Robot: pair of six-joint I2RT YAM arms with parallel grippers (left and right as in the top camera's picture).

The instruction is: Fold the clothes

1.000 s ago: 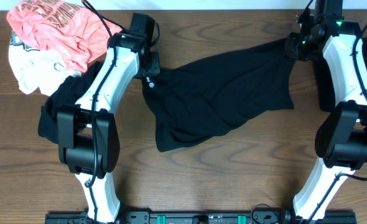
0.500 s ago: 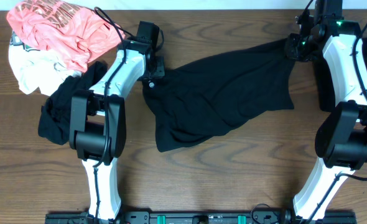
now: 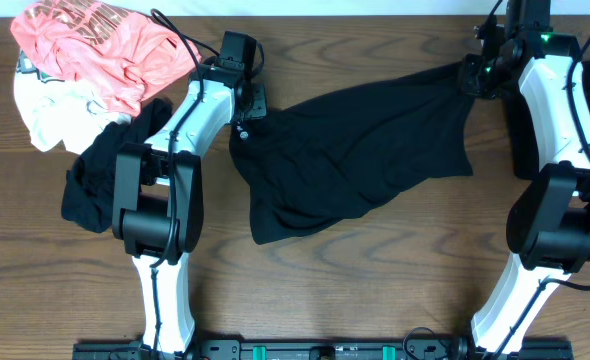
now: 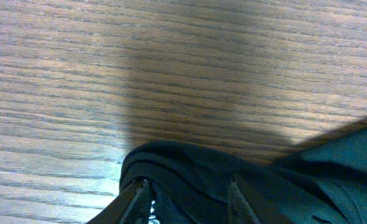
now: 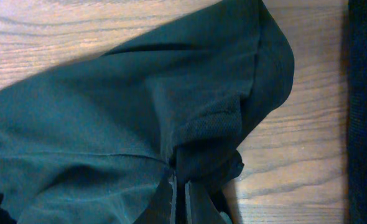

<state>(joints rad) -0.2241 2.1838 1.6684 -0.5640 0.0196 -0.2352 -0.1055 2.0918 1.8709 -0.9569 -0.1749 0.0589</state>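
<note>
left arm: reaches forward, forearm angled to the right
left gripper [image 3: 247, 108]: low, jaws part-way closed, fold of black garment [image 3: 365, 150] between fingers [image 4: 137, 194]
right arm: stretched forward on right side, wrist turned inward
right gripper [image 3: 472, 75]: jaws pressed together, pinching a corner of the same garment

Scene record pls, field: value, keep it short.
centre: black garment, spread, wrinkled, unfolded
left tool: fingers astride its collar edge; grip unclear
right tool: shut on its far right corner
left pile: coral-pink tee partly on white garment, second black garment beside
right edge: dark cloth, partly out of view
surface: wooden table
</note>
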